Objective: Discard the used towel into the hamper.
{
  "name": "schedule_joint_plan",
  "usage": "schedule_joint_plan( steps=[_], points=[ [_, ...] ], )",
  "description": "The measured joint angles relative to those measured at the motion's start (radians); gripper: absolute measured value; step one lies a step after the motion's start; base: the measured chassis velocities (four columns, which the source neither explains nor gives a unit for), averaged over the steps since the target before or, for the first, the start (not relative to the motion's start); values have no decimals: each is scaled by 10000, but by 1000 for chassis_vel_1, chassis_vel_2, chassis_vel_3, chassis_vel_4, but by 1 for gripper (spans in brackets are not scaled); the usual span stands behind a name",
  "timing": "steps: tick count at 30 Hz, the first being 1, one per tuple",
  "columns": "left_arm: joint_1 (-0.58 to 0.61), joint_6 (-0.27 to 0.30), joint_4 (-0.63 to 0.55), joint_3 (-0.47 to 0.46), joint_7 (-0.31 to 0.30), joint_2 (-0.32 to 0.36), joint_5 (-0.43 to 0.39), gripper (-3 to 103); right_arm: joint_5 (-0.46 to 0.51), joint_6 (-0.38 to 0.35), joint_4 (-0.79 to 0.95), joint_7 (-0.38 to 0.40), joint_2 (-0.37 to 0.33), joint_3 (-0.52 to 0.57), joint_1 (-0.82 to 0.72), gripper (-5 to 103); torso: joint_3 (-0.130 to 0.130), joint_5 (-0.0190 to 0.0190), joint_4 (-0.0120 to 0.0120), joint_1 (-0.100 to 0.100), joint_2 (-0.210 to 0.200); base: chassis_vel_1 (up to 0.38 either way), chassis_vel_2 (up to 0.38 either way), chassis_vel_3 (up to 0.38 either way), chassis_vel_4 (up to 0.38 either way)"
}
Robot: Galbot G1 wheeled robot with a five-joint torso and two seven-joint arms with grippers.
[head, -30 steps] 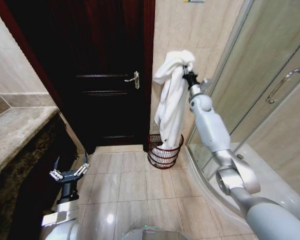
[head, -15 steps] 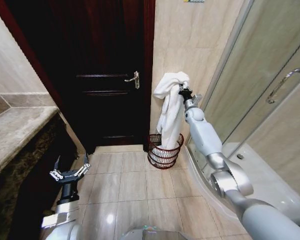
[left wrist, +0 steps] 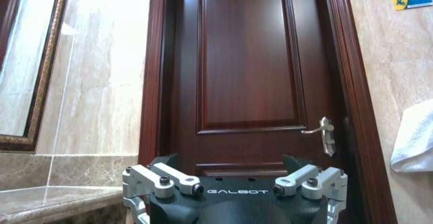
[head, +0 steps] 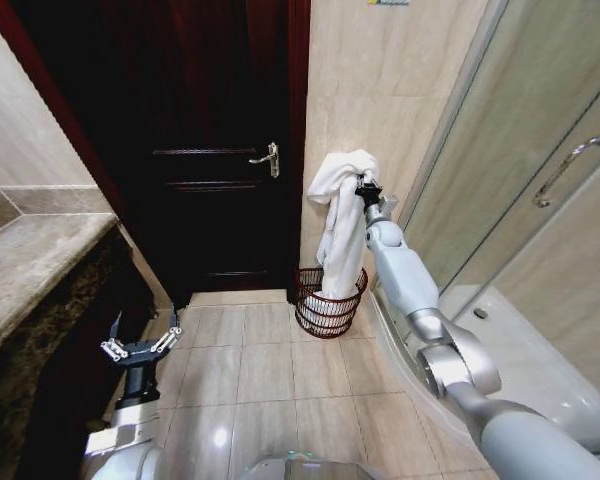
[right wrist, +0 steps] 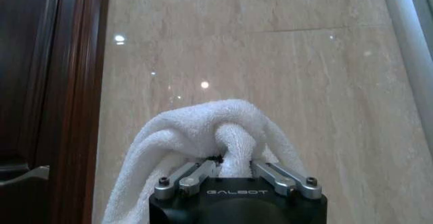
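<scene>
Head view: the towel hangs in a long white drape from the right tool, which is clamped on a bunched fold near its top. Its lower end reaches into the hamper, which stands on the floor against the wall just beside the door. The cloth looks soft, limp and light, so it should fold and slump wherever it is let go; a pinch on a thick gathered fold, as here, seems the safest hold. The right arm stretches forward and up from the shoulder, wrist above the hamper. The left tool sits low, well apart from the hamper, fingers spread wide, holding nothing.

Left wrist view: the left tool faces the door, jaws wide; a towel edge shows beside the door frame.

Right wrist view: the right tool pinches a thick roll of towel between narrow fingers, pointing at the tiled wall.
</scene>
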Motion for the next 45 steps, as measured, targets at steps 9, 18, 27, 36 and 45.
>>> schedule_joint_plan(
  steps=[9,18,27,36,45],
  points=[
    [-27,-90,158,-52,30,-1,-76,100,-81,-93,741,250,-74,76,-621,12,-1,0,0,-3,0,0,0,0,0],
    [-59,-122,220,-56,66,-1,-161,100,-326,-389,1703,495,-153,160,-1472,12,-1,0,1,-1,-3,-47,60,47,-56],
    [-172,-123,355,-75,92,0,-223,100,-564,-1011,3459,976,-382,329,-3198,12,0,3,-3,1,-3,-81,68,71,-68],
    [-253,-146,598,-40,144,-1,-242,100,-788,-953,3928,1119,-26,439,-4008,12,-2,0,1,-3,-2,-6,3,5,-3],
    [-335,-128,683,-193,188,-1,-518,100,-882,-1003,4268,1348,94,409,-4096,12,-1,1,1,-2,-3,-27,34,30,-34]
  ],
)
